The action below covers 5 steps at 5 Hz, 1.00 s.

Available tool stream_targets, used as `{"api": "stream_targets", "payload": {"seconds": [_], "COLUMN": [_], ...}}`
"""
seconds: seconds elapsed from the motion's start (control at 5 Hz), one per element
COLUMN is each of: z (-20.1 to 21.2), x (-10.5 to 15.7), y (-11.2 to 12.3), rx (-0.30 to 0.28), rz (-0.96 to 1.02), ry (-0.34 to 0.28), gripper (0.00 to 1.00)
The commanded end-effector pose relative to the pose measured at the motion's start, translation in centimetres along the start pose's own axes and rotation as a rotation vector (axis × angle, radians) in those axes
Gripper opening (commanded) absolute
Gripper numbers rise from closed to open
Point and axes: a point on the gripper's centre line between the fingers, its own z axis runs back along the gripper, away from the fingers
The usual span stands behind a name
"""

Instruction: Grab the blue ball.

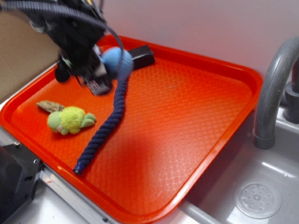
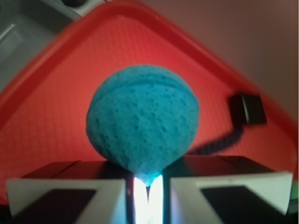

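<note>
The blue ball (image 1: 119, 61) is light blue with a pitted surface and sits over the back left of the orange tray (image 1: 196, 107). My gripper (image 1: 103, 71) comes at it from the left and is shut on it. In the wrist view the blue ball (image 2: 142, 121) fills the middle, and its lower edge is squeezed to a point between the two fingers (image 2: 112, 191). The gripper (image 2: 148, 183) has only a narrow bright slit left between its jaws. The ball is held clear of the tray.
A dark blue rope (image 1: 106, 128) runs from under the ball toward the tray's front edge. A yellow-green plush toy (image 1: 70, 120) and a brown scrap (image 1: 50, 106) lie at the left. A black box (image 1: 142, 56) sits behind the ball. A grey faucet (image 1: 273, 93) and sink drain (image 1: 258, 199) stand right.
</note>
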Motion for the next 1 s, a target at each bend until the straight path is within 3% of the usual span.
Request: {"api": "stream_targets", "payload": {"seconds": [0.0, 0.2, 0.4, 0.6, 0.8], "z": [3.9, 5.7, 7.0, 8.2, 8.2], "x": [-1.3, -2.2, -2.8, -4.5, -5.0], "y": [5.4, 8.4, 9.0, 9.4, 8.9], "rx": [0.188, 0.255, 0.282, 0.217, 0.244], "rz": [0.290, 0.495, 0.723, 0.910, 0.957], "ry": [0.280, 0.444, 0.552, 0.484, 0.459], "gripper": [0.00, 0.00, 0.00, 0.00, 0.00]}}
